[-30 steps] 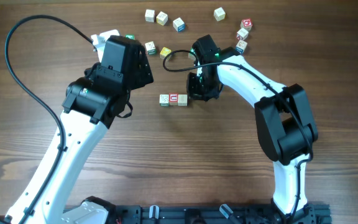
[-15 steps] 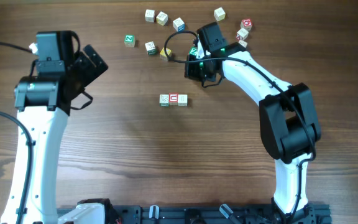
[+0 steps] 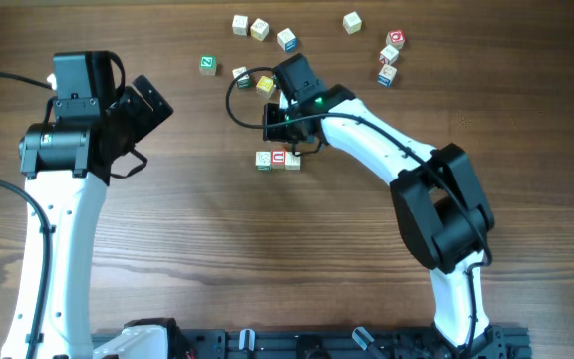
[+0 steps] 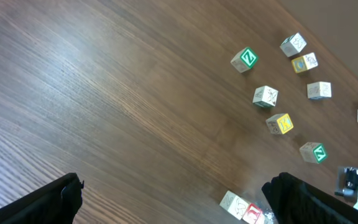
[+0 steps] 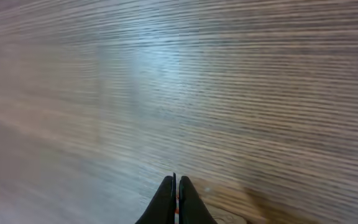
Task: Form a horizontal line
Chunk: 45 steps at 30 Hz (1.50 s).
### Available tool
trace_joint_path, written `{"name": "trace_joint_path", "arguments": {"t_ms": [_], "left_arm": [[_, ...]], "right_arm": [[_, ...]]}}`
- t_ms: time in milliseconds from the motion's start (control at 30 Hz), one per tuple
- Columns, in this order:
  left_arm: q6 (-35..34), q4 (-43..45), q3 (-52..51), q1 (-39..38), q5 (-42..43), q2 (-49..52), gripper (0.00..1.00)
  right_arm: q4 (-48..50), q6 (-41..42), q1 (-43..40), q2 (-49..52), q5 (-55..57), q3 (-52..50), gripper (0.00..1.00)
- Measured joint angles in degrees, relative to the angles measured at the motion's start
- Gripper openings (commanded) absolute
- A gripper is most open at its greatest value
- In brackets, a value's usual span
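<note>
The wooden tabletop [image 3: 267,259] fills every view. My left arm [image 3: 68,199] stands along the left edge, and my right arm [image 3: 367,140] reaches from the near right corner toward the middle of the far half.

My left end effector [image 4: 173,186] hangs above the tabletop in the left half, released, with its two fingers spread wide and nothing between them. My right end effector [image 5: 176,183] is clenched, its fingertips pressed together just above the wood. A thin red sliver shows between the tips, and I cannot tell what it is.

The row of three cubes [image 3: 278,160] lies near the middle of the tabletop, slightly toward the far edge, and runs left to right with the cubes touching. The left cube is pale with green trim, the middle one is red-marked and the right one is plain pale. From overhead my right wrist sits directly on the far side of the row, with a small gap between it and the middle cube.

The loose cubes [image 3: 259,29] are scattered along the far edge. A green-marked cube [image 3: 207,65] lies apart on their left.
</note>
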Motion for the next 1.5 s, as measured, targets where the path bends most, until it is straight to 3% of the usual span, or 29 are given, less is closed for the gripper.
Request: {"name": "trace_joint_path", "arguments": {"t_ms": [1067, 1500], "left_arm": [[0.02, -0.20, 0.00, 0.00, 0.00, 0.00, 1.00], [0.02, -0.20, 0.00, 0.00, 0.00, 0.00, 1.00]], "right_arm": [[-9.44, 0.22, -0.28, 0.00, -1.27, 0.04, 0.05], [-5.88, 0.22, -0.28, 0.00, -1.49, 0.04, 0.05]]}}
